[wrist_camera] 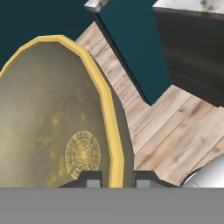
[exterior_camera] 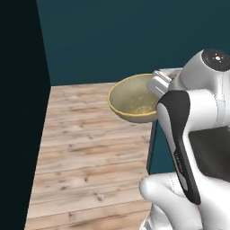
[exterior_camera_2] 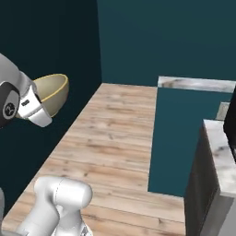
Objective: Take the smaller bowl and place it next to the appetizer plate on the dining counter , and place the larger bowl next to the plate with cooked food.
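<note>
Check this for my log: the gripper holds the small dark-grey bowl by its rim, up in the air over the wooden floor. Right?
Not quite. The bowl is the wide yellowish-tan one with a golden rim, as the left base view shows. The rest stands: the gripper pinches its rim, one finger on each side, above the wooden floor.

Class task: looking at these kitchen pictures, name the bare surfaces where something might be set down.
The wooden floor lies bare between the dark wall and the teal panel. A strip of marble counter shows bare at right. The claw grips the larger bowl by its rim.
</note>
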Available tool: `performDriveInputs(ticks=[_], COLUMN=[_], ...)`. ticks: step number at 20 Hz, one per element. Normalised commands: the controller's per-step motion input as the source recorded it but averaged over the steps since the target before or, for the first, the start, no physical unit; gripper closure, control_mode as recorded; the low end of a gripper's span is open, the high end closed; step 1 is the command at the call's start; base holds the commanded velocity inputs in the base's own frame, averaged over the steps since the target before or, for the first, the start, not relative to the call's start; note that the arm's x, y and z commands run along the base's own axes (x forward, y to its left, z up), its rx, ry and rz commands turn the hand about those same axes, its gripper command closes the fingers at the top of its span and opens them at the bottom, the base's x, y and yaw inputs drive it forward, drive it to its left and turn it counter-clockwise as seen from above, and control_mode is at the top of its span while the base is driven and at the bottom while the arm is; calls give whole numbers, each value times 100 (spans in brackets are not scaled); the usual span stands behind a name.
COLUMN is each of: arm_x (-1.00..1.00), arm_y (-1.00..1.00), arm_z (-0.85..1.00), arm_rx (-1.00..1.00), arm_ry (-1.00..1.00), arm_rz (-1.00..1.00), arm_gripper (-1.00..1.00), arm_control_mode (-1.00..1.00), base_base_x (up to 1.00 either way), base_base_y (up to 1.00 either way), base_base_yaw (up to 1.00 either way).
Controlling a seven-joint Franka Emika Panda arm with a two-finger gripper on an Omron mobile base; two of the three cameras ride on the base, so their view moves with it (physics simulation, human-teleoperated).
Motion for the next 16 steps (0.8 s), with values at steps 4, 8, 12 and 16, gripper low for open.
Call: performDriveInputs(ticks=[4,8,12,16], arm_x=[0,0,0,0], arm_y=[0,0,0,0], arm_z=[0,0,0,0], arm_rx=[0,0,0,0], arm_ry=[0,0,0,0], arm_rz=[0,0,0,0], arm_gripper=[100,100,100,100], arm_control_mode=[100,100,100,100], base_base_x=[78,85,95,100], base_base_y=[65,62,72,67], base_base_yaw=[-22,-33,-31,-23])
